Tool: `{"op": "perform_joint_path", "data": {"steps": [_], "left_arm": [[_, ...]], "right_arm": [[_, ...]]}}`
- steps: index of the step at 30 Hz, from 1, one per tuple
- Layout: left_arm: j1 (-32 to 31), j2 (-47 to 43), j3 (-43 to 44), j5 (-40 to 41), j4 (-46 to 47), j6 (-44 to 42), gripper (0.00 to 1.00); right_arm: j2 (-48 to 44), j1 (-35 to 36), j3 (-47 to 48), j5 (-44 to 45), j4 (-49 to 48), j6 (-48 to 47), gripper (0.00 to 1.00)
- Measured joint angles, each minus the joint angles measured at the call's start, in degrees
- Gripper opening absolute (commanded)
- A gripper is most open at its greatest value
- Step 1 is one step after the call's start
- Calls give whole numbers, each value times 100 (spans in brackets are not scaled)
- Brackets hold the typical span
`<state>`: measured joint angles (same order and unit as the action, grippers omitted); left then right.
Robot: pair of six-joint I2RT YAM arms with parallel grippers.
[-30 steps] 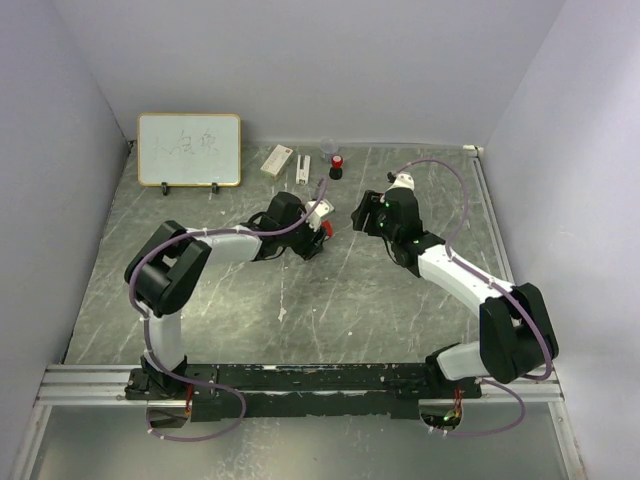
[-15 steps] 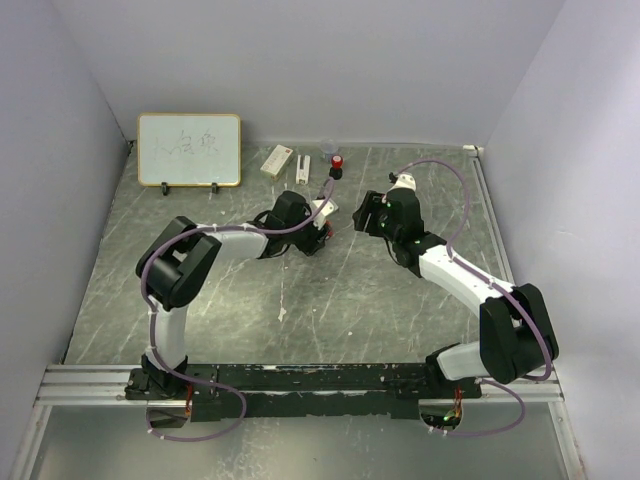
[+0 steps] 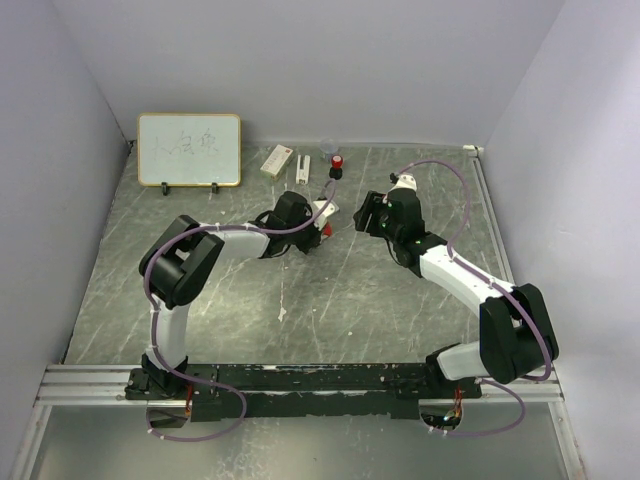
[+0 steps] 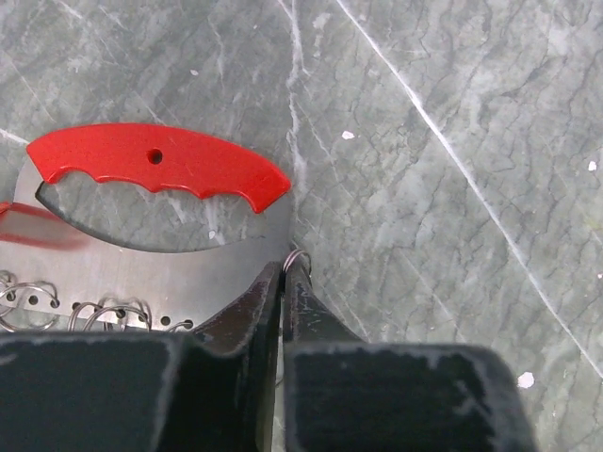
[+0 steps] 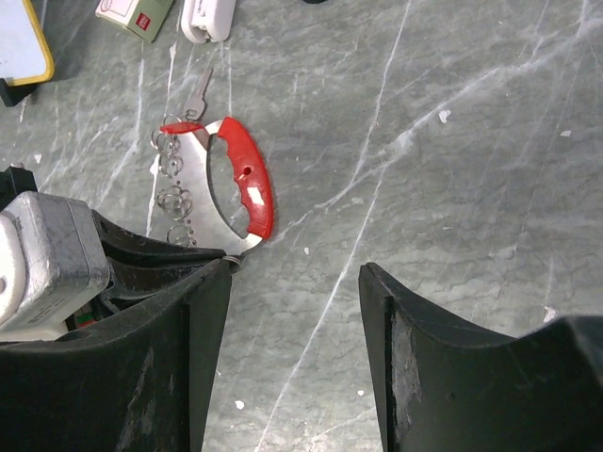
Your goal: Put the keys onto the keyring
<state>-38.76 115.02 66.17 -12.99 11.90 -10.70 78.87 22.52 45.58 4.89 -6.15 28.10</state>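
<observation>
I am at the holding step. My left tool (image 4: 283,273) is closed, its tips pinching the thin wire ring at the corner of the keyring (image 5: 247,184), which lies flat on the desk (image 4: 452,141) with its red strap curving over the grey strip. My right tool (image 5: 297,273) hangs just beside it, jaws wide apart and nothing in them. One key (image 5: 200,87) lies at the far end of the keyring, blade pointing away from me. Whether it is already threaded on I cannot tell, and the other key I cannot find in any view. As I judge it, the next move is for the right tool to reach past the strap, take that key by its head and bring its hole to the pinched ring, which is fine work with so thin a wire. A row of small rings (image 5: 174,193) along the grey strip could snag. A small bottle (image 3: 337,163), a white box (image 3: 277,160) and a whiteboard (image 3: 189,149) stand well behind, out of the way.
</observation>
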Motion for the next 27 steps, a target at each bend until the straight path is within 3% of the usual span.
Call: {"op": "perform_joint_path", "data": {"steps": [10, 20, 27], "left_arm": [[-7, -400, -90, 59, -146, -205, 7], [55, -2662, -798, -83, 131, -575, 7], [841, -3633, -1266, -1207, 686, -461, 7]], "right_arm": [[-33, -7, -2, -61, 2, -17, 56], [-442, -9, -7, -162, 4, -179, 54], [-686, -9, -7, -170, 7, -245, 54]]}}
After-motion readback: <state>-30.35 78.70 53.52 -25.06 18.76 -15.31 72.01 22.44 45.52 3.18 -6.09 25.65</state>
